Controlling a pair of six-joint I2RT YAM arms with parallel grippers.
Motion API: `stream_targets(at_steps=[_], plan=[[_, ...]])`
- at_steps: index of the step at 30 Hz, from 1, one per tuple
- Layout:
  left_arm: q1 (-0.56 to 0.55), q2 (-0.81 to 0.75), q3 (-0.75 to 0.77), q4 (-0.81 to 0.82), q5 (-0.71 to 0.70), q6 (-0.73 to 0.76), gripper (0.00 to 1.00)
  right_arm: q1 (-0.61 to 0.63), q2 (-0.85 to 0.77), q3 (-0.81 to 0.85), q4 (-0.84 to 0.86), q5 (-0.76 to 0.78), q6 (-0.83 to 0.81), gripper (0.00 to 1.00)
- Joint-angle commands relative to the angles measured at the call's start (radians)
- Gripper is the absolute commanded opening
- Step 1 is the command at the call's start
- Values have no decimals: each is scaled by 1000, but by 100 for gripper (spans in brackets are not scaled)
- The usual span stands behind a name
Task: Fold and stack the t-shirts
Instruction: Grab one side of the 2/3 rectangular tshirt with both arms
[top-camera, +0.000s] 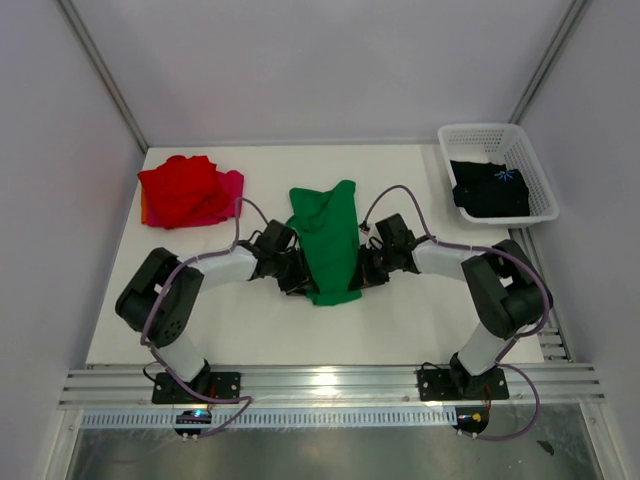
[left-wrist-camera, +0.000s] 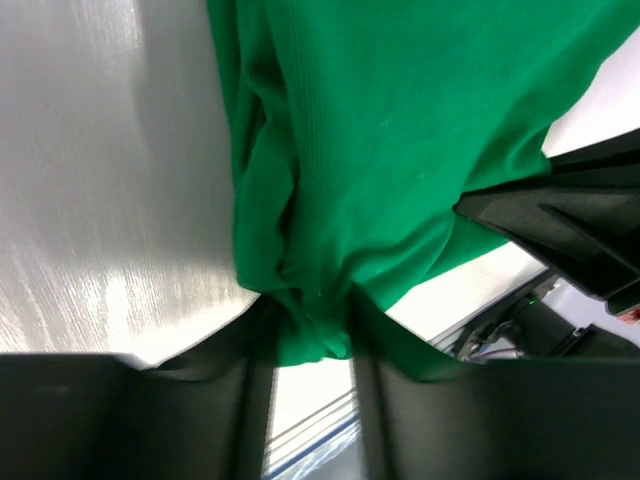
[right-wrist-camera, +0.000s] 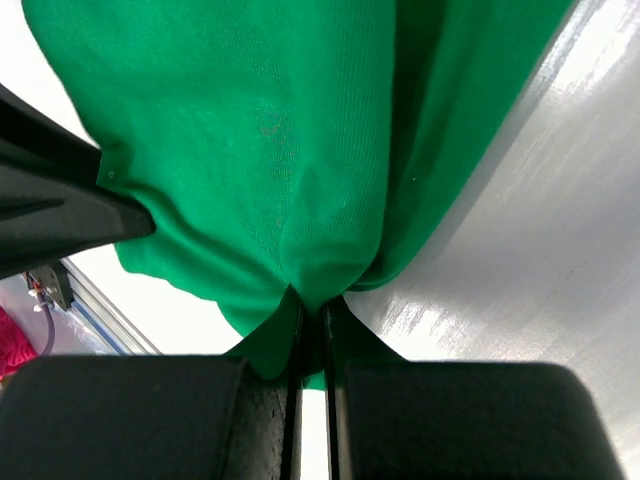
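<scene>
Green t-shirt (top-camera: 325, 240) at frame centre is gripped at its near edge: left gripper (left-wrist-camera: 312, 330) on a thick bunch, right gripper (right-wrist-camera: 312, 310) clamped on a thin fold. Folding is judged unfinished. Red t-shirt (top-camera: 180, 188) and pink t-shirt (top-camera: 232, 185) are piled upper left (neatness unclear); black t-shirt (top-camera: 490, 188) is left in the basket (top-camera: 480, 133), upper right.

From here, the left arm (top-camera: 215, 268) and right arm (top-camera: 445, 258) close in on the green t-shirt (top-camera: 325, 245) mid-table, blocking that stretch. The far-left corner holds red and pink t-shirts (top-camera: 183, 190), the far-right a white basket (top-camera: 480, 129). The green t-shirt lies between them.
</scene>
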Motion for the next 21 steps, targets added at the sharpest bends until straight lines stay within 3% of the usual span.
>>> stream_targets(at_steps=[1,2,5,21], plan=[[-1,14,32,15,17,24,28,2,34,25,-16,26,-27,3],[-1,17,33,18,20,24,13,2,34,26,-18,26,-27,3],[-1,35,41,21,31,27,0,2,40,26,-18,26,-26,3],[-1,28,159,-99,11,90,0,2,19,94,-61,53,-15,3]])
